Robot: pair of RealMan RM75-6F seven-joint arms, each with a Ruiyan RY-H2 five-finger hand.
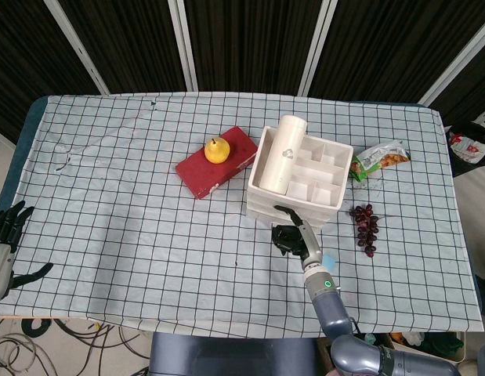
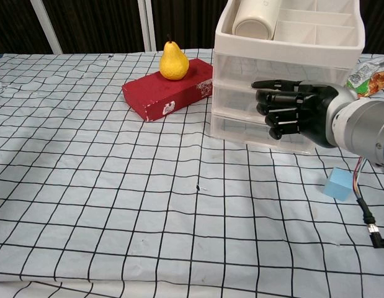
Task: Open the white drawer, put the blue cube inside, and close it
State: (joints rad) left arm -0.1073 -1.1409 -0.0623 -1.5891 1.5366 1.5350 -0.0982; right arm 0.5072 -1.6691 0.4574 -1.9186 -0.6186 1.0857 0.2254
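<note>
Right hand fingers curled against white drawer front, grasp unclear; blue cube on table nearby; left hand spread, empty.

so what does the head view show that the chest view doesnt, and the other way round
Only the head view shows the left hand, fingers apart at the table's edge, and the grapes. Only the chest view shows the drawer fronts, all looking closed, and the right hand's curled fingers at them. Both show the right hand, white drawer unit, blue cube, pear, red box, snack bag.
</note>
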